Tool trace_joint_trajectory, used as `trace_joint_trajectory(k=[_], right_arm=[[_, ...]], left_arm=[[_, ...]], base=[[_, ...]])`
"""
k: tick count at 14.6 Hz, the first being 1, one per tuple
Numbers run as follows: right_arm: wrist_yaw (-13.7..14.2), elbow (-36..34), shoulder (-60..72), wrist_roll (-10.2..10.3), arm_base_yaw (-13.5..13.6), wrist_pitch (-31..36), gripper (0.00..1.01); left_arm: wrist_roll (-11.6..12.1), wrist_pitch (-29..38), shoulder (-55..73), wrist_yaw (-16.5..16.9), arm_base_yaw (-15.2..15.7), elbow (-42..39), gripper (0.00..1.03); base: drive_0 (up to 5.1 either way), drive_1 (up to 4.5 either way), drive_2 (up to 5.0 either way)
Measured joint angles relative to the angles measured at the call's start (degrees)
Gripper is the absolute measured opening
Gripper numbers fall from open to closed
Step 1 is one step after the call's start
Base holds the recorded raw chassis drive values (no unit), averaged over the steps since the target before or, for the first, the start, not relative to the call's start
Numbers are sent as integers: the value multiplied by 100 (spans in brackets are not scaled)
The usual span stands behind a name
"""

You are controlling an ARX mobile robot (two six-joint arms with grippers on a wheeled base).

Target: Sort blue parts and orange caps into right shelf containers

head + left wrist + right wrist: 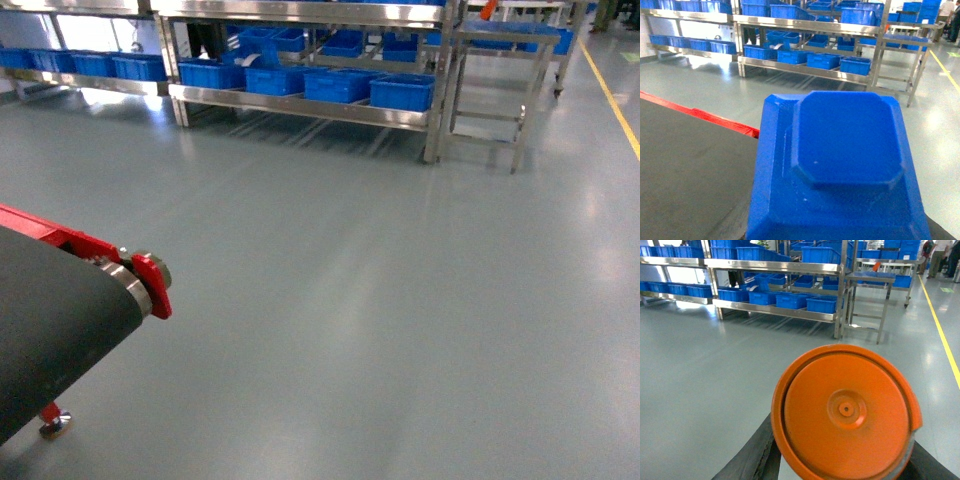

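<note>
Basically, quick rundown of the scene.
blue part: one blue part [840, 170] fills the near half of the left wrist view, chunky moulded piece with a raised octagon-like top face; it sits right in front of that camera, partly over the conveyor belt [690, 170].
orange cap: round orange cap [845, 412] with a raised rim and a small centre boss fills the near part of the right wrist view, face toward the camera, slightly tilted.
left claw: not visible in any view, the blue part hides it; cannot tell if it is spread or pinching the part.
right claw: dark fingers show under the orange cap on both sides, cannot tell whether they grip it.
right shelf containers: blue crates [402, 92] line the low shelf far across the floor, in a row; more crates sit on the upper level in the wrist views. Well apart from the part and the cap.
shelving: steel racks [300, 105] run along the far side, left to right, with a smaller steel table [495, 75] at the right end.
conveyor: black belt with a red frame end and roller [140, 280] at near left in the head view, a foot [55, 422] on the floor below.
floor: grey-green glossy floor [380, 300] between conveyor and racks; yellow line [612, 95] at far right.
people: figures [940, 252] at far right, behind the racks, blurry.
</note>
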Motion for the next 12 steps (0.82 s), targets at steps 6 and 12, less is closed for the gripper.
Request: trace_joint_trajectory(k=[6,12], right_arm=[[0,0,0,0,0,-2,44],[0,0,0,0,0,0,44]], left_arm=[[0,0,0,0,0,0,42],[0,0,0,-2,0,0,42]], base=[[-160,-160,-160],[-161,-161,-161]])
